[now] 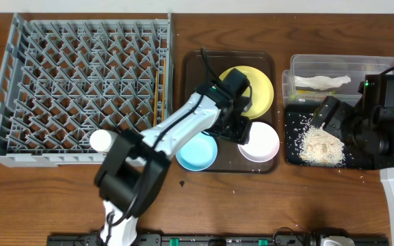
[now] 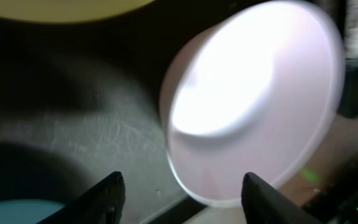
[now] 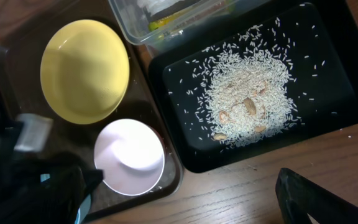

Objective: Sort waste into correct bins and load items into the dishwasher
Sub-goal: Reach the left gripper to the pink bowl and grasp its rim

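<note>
- The left fingers [image 2: 104, 199] hang spread wide and empty on either side of the near rim of the white bowl [image 2: 253, 93], which sits on the brown serving tray [image 2: 92, 124]. Closing off-centre on that thin, slick rim could tip the bowl or let it slip.
- The light blue bowl [image 1: 197, 152] lies just beside it and the yellow plate [image 1: 255, 85] close behind, so a swinging lift may knock either.
- The dish rack [image 1: 81, 89] stands well apart across the bench [image 1: 252, 205]; a loose hold may fail on the carry.
- The right fingers [image 3: 316, 199] hover by the black tray [image 3: 347, 106] of rice [image 3: 247, 106]. They are wide open, and a low sweep could scatter grains.
</note>
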You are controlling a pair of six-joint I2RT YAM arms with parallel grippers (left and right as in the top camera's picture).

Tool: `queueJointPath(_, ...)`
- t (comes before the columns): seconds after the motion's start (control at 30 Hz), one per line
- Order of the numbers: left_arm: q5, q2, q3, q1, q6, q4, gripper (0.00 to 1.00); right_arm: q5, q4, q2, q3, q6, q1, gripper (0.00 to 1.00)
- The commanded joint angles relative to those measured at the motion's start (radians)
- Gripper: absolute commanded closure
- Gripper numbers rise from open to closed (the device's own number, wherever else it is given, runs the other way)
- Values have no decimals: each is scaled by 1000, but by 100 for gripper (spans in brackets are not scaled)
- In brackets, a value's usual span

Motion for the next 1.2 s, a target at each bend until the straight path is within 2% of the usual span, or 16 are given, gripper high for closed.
queueJointPath(0.0,15,75,-10,-6,-30,23,46,-4,-2,0,11,-14,-11,4)
queueJointPath(0.13,18,102,-10,-11,-51,53,56,-4,-2,0,11,-14,-11,3)
queueJointPath(0.27,18,102,-10,-13,-77,88,71,-4,-2,0,11,-14,-11,3)
queueJointPath(0.47,16,109,-11,-40,-80,118,72,-4,-2,0,11,-15,-11,4)
queueJointPath(0.53,8,112,-11,-47,-80,120,75,-4,-2,0,11,-14,-11,4)
queueJointPath(0.67,-39,122,-12,-55,-80,119,91,-4,-2,0,11,-15,-11,4)
queueJointPath(0.77,-100,124,-18,-56,-80,119,92,-4,-2,0,11,-15,-11,4)
queueJointPath(0.97,-96,81,-10,-46,-80,102,92,-4,-2,0,11,-15,-11,4)
queueJointPath(1.07,-115,-24,16,-13,-79,57,93,-4,-2,0,11,-15,-11,4)
queueJointPath(1.17,-232,-153,19,30,-78,24,93,-4,-2,0,11,-15,-11,4)
